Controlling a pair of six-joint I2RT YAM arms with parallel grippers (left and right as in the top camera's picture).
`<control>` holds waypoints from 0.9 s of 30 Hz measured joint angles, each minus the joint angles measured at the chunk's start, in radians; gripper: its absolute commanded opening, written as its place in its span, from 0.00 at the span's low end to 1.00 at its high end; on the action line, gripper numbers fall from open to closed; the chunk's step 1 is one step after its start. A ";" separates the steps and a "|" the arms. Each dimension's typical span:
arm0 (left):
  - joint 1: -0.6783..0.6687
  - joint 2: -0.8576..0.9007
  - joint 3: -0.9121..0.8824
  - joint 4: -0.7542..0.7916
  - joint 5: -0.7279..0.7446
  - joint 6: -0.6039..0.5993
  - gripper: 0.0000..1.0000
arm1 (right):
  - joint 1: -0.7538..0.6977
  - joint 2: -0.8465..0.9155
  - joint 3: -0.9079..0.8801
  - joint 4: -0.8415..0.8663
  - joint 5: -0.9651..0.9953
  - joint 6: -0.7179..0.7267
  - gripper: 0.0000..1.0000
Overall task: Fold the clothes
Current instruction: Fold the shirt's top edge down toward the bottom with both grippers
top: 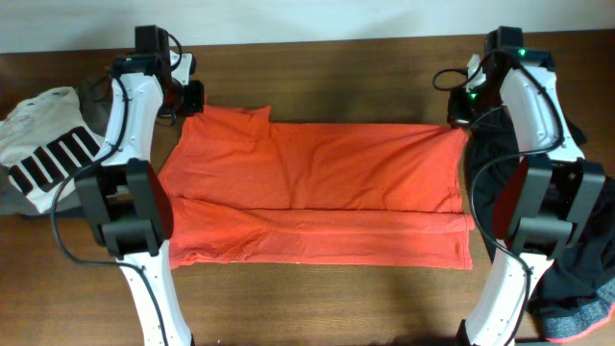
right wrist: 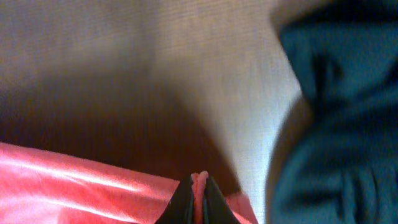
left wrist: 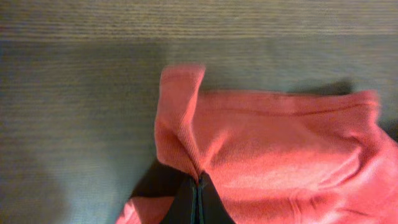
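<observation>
At the far edge of the bench [top: 317, 58], both tools are clamped on the orange-red T-shirt [top: 317, 192], set for a fold.
You have the left tool [top: 189, 104] pinched shut on the shirt's far left corner and the right tool [top: 457, 120] pinched shut on its far right corner. The shirt lies spread across the middle of the bench, with a fold line running along its near part. The next move, as I judge it, is to lift both corners together and carry them toward you, level, so the cloth does not skew. The overhead view gives you the whole layout, with the black garment [top: 577, 279] at the right and the white striped cloth [top: 43, 144] at the left. Only the wrist views show you the fabric caught between the closed tips.
</observation>
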 measured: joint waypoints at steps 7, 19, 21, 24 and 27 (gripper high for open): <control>0.032 -0.084 0.000 -0.111 0.010 -0.004 0.00 | -0.016 0.000 0.066 -0.197 0.018 -0.003 0.04; 0.078 -0.130 0.000 -0.390 0.018 -0.012 0.00 | -0.062 0.000 0.066 -0.392 0.056 -0.003 0.04; 0.078 -0.130 0.000 -0.447 0.018 -0.012 0.00 | -0.066 0.000 0.066 -0.428 0.060 -0.003 0.04; 0.078 -0.130 -0.001 -0.517 0.018 -0.012 0.00 | -0.065 0.000 0.066 -0.480 0.063 -0.003 0.04; 0.079 -0.130 -0.003 -0.571 0.018 -0.012 0.00 | -0.065 0.000 0.064 -0.489 0.061 -0.006 0.04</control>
